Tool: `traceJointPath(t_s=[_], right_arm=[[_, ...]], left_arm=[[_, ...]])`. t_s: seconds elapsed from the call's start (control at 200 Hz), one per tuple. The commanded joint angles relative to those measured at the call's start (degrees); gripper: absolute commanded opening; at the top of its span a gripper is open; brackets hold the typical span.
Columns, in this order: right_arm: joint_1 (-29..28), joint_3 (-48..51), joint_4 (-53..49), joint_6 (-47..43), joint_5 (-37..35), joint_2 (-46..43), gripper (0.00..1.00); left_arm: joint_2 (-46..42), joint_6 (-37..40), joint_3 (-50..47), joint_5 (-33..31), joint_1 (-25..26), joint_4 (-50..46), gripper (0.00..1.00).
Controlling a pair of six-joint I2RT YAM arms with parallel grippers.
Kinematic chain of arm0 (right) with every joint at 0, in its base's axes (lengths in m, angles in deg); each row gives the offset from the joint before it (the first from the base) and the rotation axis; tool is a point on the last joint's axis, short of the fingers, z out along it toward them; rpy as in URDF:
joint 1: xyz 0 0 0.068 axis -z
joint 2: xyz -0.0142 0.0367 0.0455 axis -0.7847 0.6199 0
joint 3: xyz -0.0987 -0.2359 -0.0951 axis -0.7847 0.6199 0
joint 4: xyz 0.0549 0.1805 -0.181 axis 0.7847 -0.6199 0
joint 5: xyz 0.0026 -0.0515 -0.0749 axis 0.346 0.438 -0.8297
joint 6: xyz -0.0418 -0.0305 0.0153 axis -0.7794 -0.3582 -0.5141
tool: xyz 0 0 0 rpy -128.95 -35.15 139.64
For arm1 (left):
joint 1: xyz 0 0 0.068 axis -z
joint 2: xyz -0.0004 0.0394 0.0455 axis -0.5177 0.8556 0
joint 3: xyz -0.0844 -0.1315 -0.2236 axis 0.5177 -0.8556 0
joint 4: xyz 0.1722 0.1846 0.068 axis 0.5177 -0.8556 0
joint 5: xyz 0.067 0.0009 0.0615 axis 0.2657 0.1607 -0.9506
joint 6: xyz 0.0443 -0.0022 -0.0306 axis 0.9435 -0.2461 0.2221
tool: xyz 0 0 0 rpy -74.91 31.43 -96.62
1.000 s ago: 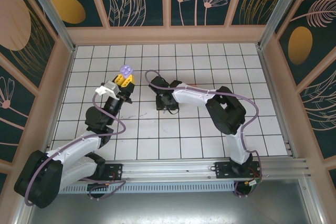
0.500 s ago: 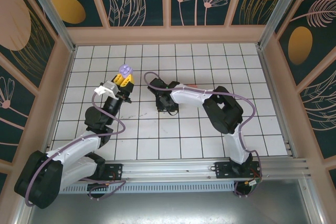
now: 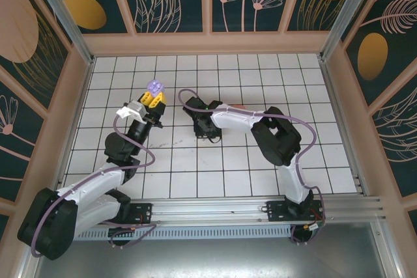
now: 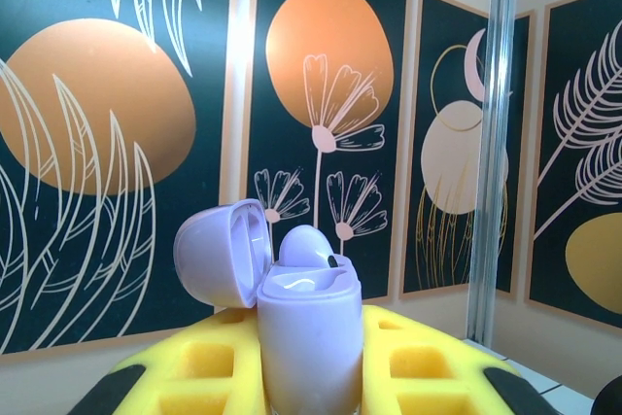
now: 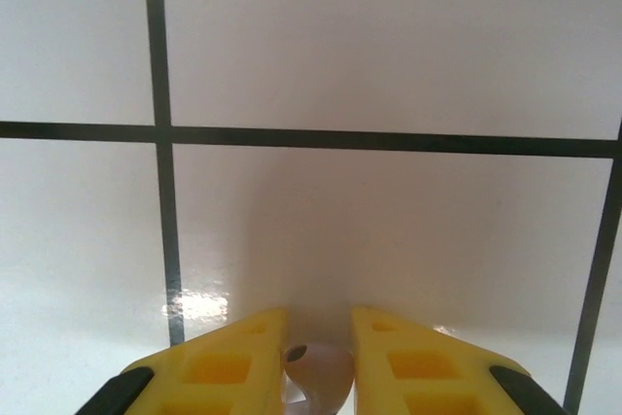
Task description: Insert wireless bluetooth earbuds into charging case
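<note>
At left in the top view the left claw [image 3: 154,100] is held up off the table [image 3: 260,161], its yellow fingers closed on a lilac case [image 3: 155,87]; the left wrist view shows the case [image 4: 309,337] upright between the fingers [image 4: 194,366], gripped at its lower body; its lid [image 4: 224,252] is swung open to the left; a lilac bud [image 4: 305,243] pokes up from the case's mouth, just behind the front rim; whether a second sits beside it I cannot tell; painted wall panels [image 4: 97,114] stand behind.

To the right, near the middle of the table, the right claw [image 3: 207,132] points down at the white tiles, well apart from the case; in the right wrist view the right claw [image 5: 318,332] is nearly shut, its fingers [image 5: 228,357] pinching a pale bud [image 5: 321,376] that lies on the table [image 5: 389,211]; the bud touches both inner faces; its colour is washed out and its lower part is cut off by the frame's edge; a dark grout line [image 5: 389,141] crosses ahead of the fingertips.
</note>
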Motion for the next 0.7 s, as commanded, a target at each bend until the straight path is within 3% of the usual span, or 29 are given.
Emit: traceJointPath(t_s=[0.0,0.28,0.505,0.696], right_arm=[[-0.61,0.10,1.47,0.50,-1.61,-3.82,0.21],[-0.42,1.87,2.12,-0.91,-6.35,-14.09,0.19],[-0.50,1.12,3.35,-6.71,-9.24,-25.82,0.19],[-1.78,-0.95,5.83,-16.67,-9.89,-34.50,0.20]], left_arm=[[-1.18,-0.82,0.91,1.55,-0.35,0.03,0.00],[-1.30,-0.73,2.08,5.30,-0.35,-2.45,0.00],[-0.20,0.19,4.64,17.60,-0.35,-6.65,0.00],[2.67,0.70,7.96,26.28,-0.35,-11.00,0.00]])
